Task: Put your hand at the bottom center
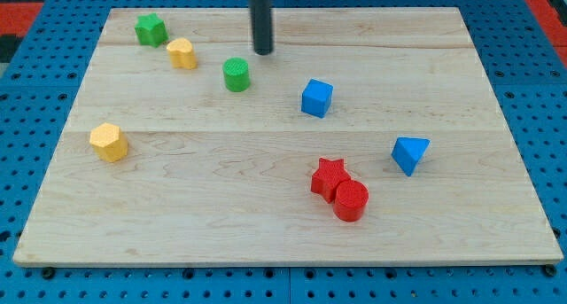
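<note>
My tip point(263, 51) is near the view's top centre of the wooden board point(283, 237). It stands just up and right of the green cylinder point(236, 74) and does not touch it. The blue cube point(316, 98) lies to the tip's lower right. The yellow block point(182, 53) and the green star point(151, 29) lie to its left. The rod comes down from the view's top edge.
A yellow hexagon point(109, 142) sits at the left. A red star point(330, 177) touches a red cylinder point(351, 200) at the lower right of centre. A blue triangle point(410, 153) sits at the right. Blue pegboard point(27, 118) surrounds the board.
</note>
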